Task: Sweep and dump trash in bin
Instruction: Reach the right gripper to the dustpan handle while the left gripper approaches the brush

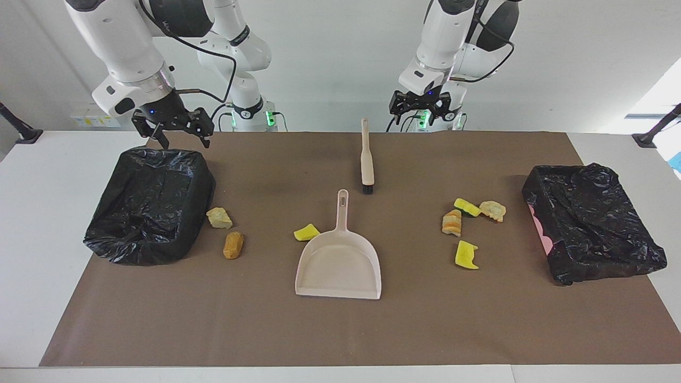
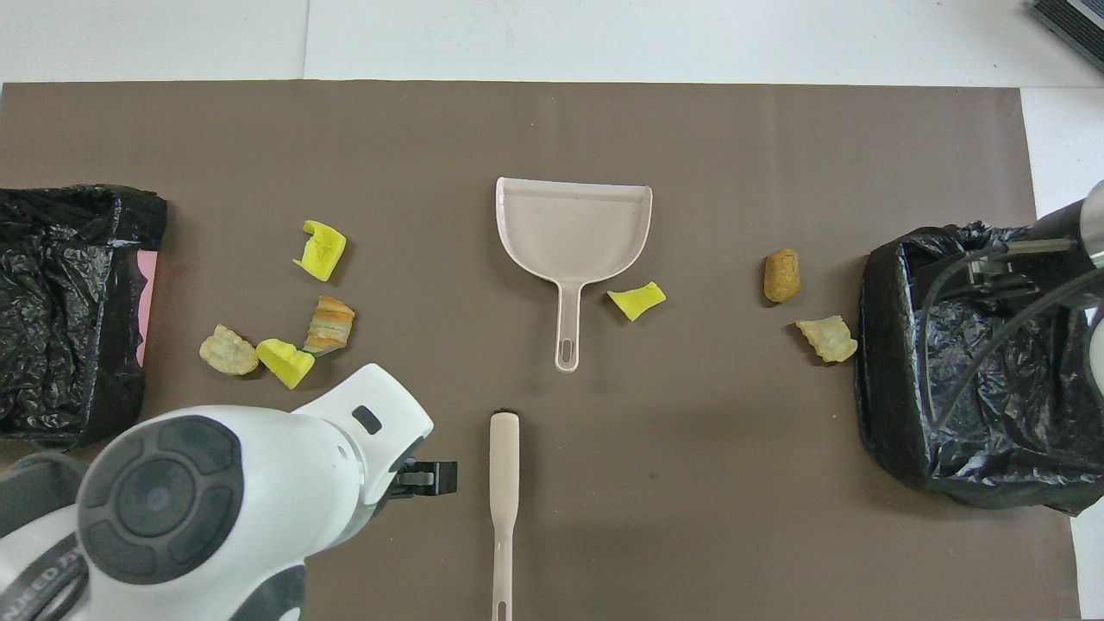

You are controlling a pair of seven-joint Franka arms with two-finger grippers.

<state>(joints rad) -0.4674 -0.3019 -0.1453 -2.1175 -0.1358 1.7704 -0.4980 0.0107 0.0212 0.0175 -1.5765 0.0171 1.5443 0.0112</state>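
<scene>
At the robots' end of the brown mat, the left gripper (image 1: 424, 109) hangs in the air just beside the bristle end of the brush (image 1: 366, 159), its jaws apart and empty. By its position, the step in hand is judged to be the approach to the brush; no sweeping has begun. The next move would call for lowering onto the slim handle, which lies flat with its bristles pointing at the dustpan (image 1: 340, 263), and closing squarely across it. The right gripper (image 1: 177, 130) hovers over the black-lined bin (image 1: 149, 213) at its own end of the table, on the side away from the robots, fingers spread, holding nothing; the dustpan handle is judged its likely target. The trash is all on the mat: a yellow wedge (image 1: 306, 232) touching the dustpan's shoulder, a tan lump (image 1: 219, 217) and a brown lump (image 1: 233, 245) beside the right arm's bin, and four scraps (image 1: 458, 223) clustered nearer the second bin (image 1: 590, 223). Neither bin shows any scrap inside.
</scene>
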